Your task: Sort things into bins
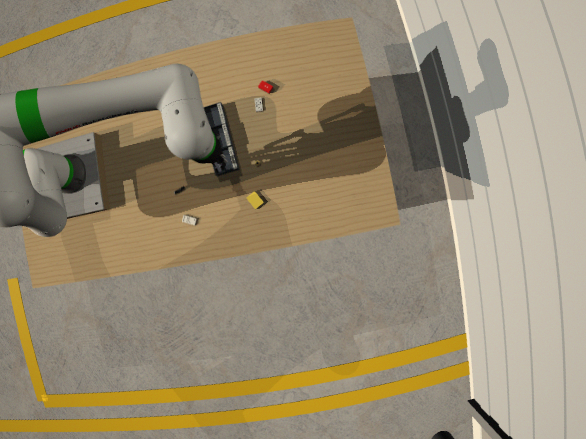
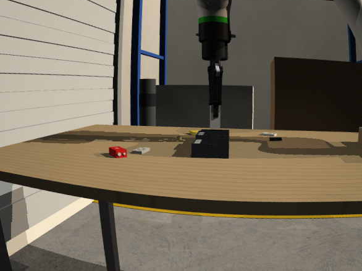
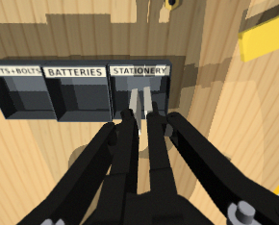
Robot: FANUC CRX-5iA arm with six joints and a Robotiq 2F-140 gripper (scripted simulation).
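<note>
A black row of three bins (image 1: 222,139) stands mid-table, also seen in the side view (image 2: 210,143). The wrist view shows its labels: one ending in BOLTS (image 3: 19,70), BATTERIES (image 3: 75,72) and STATIONERY (image 3: 139,70). My gripper (image 3: 142,97) (image 2: 215,113) is slightly open, with only its pale pads showing at the tips. It hangs a little above the STATIONERY bin. On the table lie a red block (image 1: 265,86), a pale grey piece (image 1: 259,104), a yellow block (image 1: 255,199), a white piece (image 1: 189,219), a small black piece (image 1: 179,189) and a small nut (image 1: 257,163).
The arm's grey base plate (image 1: 82,174) sits at the table's left end. A pale ribbed wall (image 1: 525,169) runs beyond the right end. The yellow block (image 3: 260,38) lies right of the bins in the wrist view, and the nut (image 3: 172,4) lies beyond them.
</note>
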